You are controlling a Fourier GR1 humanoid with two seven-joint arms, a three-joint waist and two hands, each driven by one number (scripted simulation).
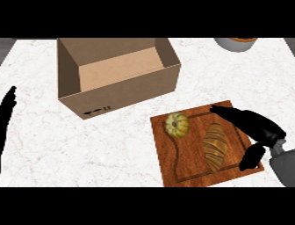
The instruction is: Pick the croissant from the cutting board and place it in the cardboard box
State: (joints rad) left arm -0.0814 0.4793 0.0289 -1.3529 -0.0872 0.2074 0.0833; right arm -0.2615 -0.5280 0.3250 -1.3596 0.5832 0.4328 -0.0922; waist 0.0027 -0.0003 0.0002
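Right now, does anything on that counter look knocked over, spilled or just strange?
Nothing looks spilled or broken. The cardboard box sits upright and open, skewed to the counter's edges. The croissant lies on the cutting board, beside a small yellow ridged item.

**Even, soft light over the counter**

Bright, flat light washes the white counter (111,145). The cardboard box (114,74) shows a shaded inner wall and a lit floor. Barely any cast shadows; no glare anywhere.
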